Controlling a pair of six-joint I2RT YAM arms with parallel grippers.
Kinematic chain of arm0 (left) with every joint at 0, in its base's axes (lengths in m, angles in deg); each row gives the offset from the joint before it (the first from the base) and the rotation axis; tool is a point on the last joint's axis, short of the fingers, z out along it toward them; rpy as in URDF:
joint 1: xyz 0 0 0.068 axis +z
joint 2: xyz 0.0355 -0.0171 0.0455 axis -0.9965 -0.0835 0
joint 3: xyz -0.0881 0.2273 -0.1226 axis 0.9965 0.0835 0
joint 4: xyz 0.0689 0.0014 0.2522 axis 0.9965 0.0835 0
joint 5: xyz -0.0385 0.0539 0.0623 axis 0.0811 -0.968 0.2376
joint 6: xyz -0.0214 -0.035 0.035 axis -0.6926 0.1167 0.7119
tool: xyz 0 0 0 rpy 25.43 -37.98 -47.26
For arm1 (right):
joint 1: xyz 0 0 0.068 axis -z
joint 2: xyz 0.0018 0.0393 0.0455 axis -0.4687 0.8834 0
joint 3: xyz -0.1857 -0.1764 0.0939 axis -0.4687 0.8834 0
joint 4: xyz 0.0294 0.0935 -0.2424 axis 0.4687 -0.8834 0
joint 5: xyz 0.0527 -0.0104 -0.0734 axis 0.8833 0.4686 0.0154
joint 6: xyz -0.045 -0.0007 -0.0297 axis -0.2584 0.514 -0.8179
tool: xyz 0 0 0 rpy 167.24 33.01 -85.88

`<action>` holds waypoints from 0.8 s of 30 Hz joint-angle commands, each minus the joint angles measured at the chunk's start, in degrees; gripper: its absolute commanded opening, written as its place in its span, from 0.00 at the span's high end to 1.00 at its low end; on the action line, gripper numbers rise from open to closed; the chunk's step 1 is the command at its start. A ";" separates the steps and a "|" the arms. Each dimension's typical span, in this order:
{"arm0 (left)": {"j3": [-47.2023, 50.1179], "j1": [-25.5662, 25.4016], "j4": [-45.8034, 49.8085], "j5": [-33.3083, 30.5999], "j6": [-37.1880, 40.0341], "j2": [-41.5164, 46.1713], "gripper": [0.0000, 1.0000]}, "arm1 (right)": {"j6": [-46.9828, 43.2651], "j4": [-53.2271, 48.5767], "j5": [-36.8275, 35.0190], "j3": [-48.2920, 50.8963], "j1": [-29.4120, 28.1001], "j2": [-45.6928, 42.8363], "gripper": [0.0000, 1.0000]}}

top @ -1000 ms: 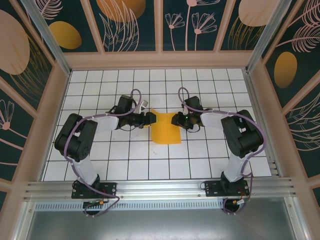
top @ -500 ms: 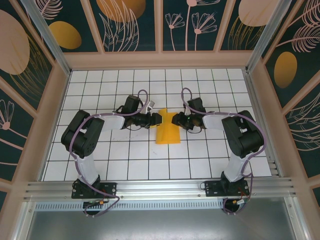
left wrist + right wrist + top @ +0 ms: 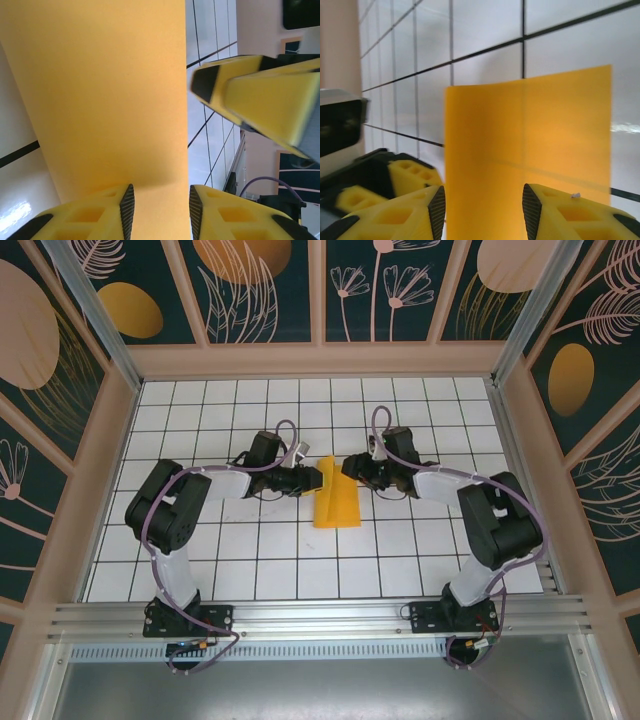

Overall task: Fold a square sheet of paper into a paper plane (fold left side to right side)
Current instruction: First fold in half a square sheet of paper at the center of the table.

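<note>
- Step: first fold, left side over to right side; I judge it about mid-fold.
- The square sheet of paper (image 3: 345,508) sits mid-worktop (image 3: 250,550) between the two arms. Its right part lies flat on the tiles and its left part stands up near vertical, not yet laid over.
- Left gripper (image 3: 320,478) is at the raised edge, far end of the sheet. In the wrist view its jaws are part open with a clear gap, and the sheet shows face-on through it. No pinch visible; can't tell if a pad touches the paper.
- Right gripper (image 3: 348,466) is just beside it, on the other side of the flap. Jaws part open, paper showing in the gap, nothing gripped.
- Next, probably: tip the flap on over to the right edge, line up the corners, press the crease. The right gripper needs to get out of the flap's path.
- Risk: the loose flap could flop back or land skewed.
</note>
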 commanded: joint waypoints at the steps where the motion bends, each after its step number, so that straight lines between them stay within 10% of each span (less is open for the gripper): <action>1: -1.20 -0.14 -1.46 -0.68 -0.36 -1.13 0.66 | 2.31 3.65 3.03 1.84 -0.90 -2.37 0.52; 24: -2.93 -0.13 -0.98 -0.98 -0.54 -1.49 0.72 | 8.42 10.89 4.05 5.60 -5.38 0.95 0.73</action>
